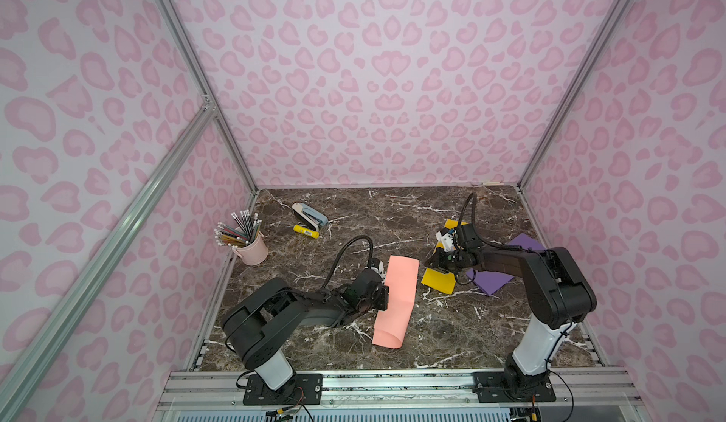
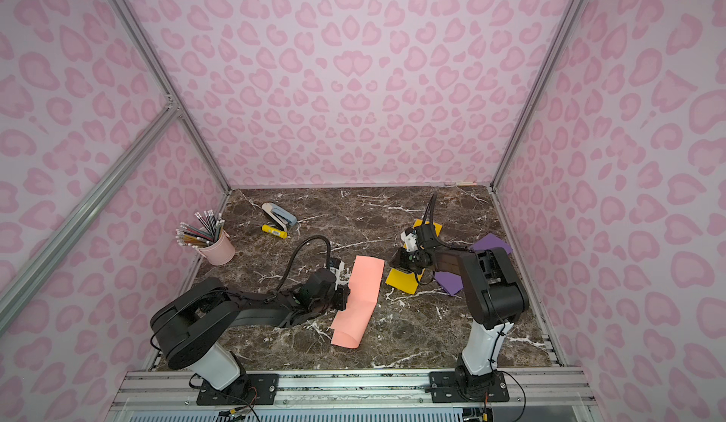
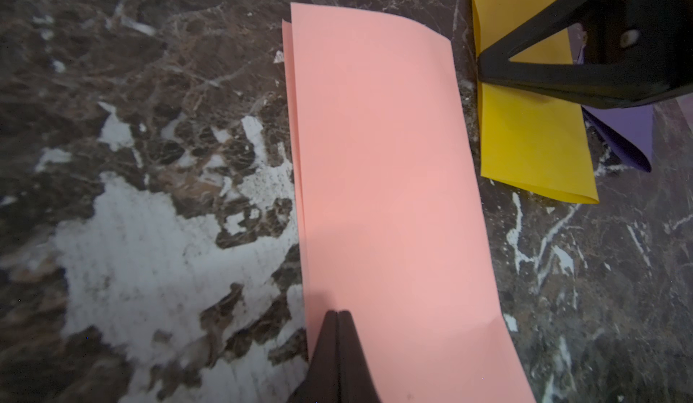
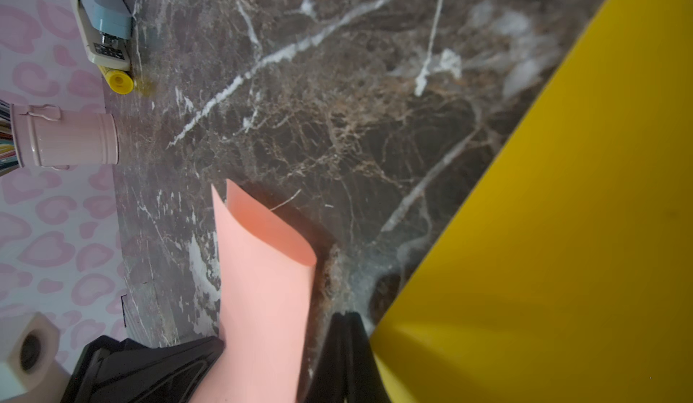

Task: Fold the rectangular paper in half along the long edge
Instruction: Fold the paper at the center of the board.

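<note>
No text is legible; the label (image 4: pixel 108 50) on the stapler (image 4: pixel 103 14) is too blurred

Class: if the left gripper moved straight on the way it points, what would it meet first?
The pink paper: the left gripper, fingers shut, points along it; whether it touches the sheet is unclear.

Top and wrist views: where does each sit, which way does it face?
Top views: high behind the robot, looking down at the table; left arm, right arm show.
Left wrist: looks along the shut left pincer over the pink paper.
Right wrist: looks past the shut right pincer toward the stapler.
Shared: both wrist views show pink and yellow paper.
</note>
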You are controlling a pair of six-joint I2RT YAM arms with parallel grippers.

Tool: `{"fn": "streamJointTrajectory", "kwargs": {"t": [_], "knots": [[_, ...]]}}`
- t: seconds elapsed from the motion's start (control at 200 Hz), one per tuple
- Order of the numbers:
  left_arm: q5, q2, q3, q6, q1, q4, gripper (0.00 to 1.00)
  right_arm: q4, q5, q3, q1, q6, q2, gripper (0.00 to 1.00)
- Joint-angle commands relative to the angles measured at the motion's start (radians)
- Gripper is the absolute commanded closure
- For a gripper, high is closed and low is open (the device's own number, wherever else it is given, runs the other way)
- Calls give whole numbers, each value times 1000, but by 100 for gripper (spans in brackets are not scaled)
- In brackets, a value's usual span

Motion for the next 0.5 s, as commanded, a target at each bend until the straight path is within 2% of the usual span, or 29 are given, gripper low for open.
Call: {"fn": "streamJointTrajectory", "kwargs": {"t": [0.0, 0.125, 0.295, 0.495], "knots": [[-2, 16, -12, -10, -1, -224, 96, -25, -1, 18, 52, 4, -59, 100], [-14, 14, -11, -31, 4, -208, 96, -45, 23, 2, 159, 15, -95, 100], [-9, 29, 16, -27, 3, -211, 96, 20, 43, -104, 295, 69, -102, 100], [-6, 28, 17, -23, 4, -214, 96, 90, 79, -247, 338, 126, -136, 100]]}}
